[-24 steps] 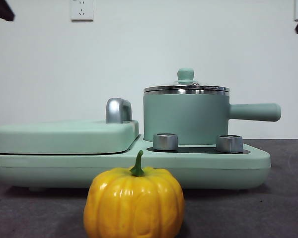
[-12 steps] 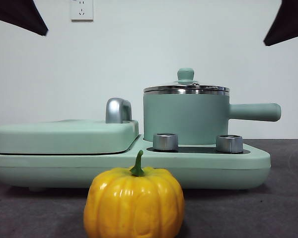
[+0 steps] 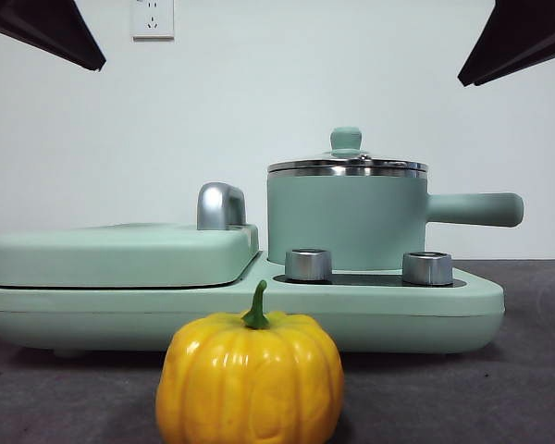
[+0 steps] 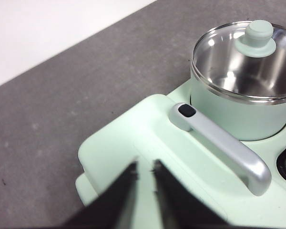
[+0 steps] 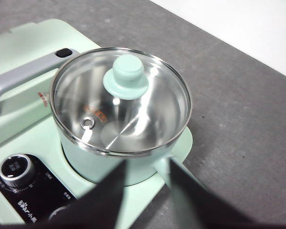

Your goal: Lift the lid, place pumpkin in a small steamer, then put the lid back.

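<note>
The lid (image 3: 347, 165) sat closed on the small steamer (image 3: 347, 222), mint knob up. The steamer stood on the right half of the mint-green cooker base (image 3: 74, 305), with its straight handle (image 3: 476, 209) sticking out to the side. Through the glass in the right wrist view you could see the shiny inside of the pot. The pumpkin (image 3: 250, 379) was down on the dark table (image 3: 518, 370) in front of the cooker, upright with its green stem up, well apart from the steamer.

The left gripper (image 4: 145, 168) hung above the flat cover (image 3: 120, 254) next to the steamer, close to the cover's chrome handle (image 4: 224, 143); its jaws were nearly together with just a thin slit between them, gripping nothing. The right gripper (image 5: 147, 162) hovered over the near edge of the steamer, jaws spread apart and empty. In the front view both arms only showed as black wedges in the top corners. Two silver knobs (image 3: 308, 265) stood on the panel in front of the pot.
</note>
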Robot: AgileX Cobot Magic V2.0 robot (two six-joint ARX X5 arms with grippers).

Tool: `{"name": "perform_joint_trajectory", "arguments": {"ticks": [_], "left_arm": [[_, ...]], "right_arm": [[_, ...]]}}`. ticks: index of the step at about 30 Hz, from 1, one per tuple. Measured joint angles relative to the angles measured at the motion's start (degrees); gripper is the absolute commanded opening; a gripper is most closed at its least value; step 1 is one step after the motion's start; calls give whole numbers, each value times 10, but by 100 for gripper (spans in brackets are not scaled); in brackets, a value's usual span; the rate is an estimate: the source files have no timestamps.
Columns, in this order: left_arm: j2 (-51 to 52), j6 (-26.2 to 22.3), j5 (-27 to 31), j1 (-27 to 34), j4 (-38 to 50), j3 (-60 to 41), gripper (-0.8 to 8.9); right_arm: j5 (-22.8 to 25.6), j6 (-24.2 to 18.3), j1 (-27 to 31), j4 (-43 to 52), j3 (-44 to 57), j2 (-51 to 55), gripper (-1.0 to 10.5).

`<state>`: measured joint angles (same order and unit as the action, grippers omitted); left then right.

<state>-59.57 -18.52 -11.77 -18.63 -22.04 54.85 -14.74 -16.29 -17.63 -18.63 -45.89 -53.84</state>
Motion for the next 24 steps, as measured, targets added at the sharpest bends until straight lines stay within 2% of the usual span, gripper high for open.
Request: {"name": "perform_joint_trajectory", "arguments": {"ticks": [1, 12, 17, 24], "left_arm": [[0, -2, 0, 0, 1, 0, 254], [0, -6, -1, -19, 11, 1, 250], [-22, -3, -5, -61, 77, 2, 250], [-105, 12, -5, -113, 193, 2, 250]], "right_arm": [[0, -1, 0, 0, 0, 0, 294], [-1, -2, 0, 0, 0, 0, 294], [-1, 2, 0, 0, 0, 0, 293], [-1, 18, 0, 12, 0, 0, 293]]}}
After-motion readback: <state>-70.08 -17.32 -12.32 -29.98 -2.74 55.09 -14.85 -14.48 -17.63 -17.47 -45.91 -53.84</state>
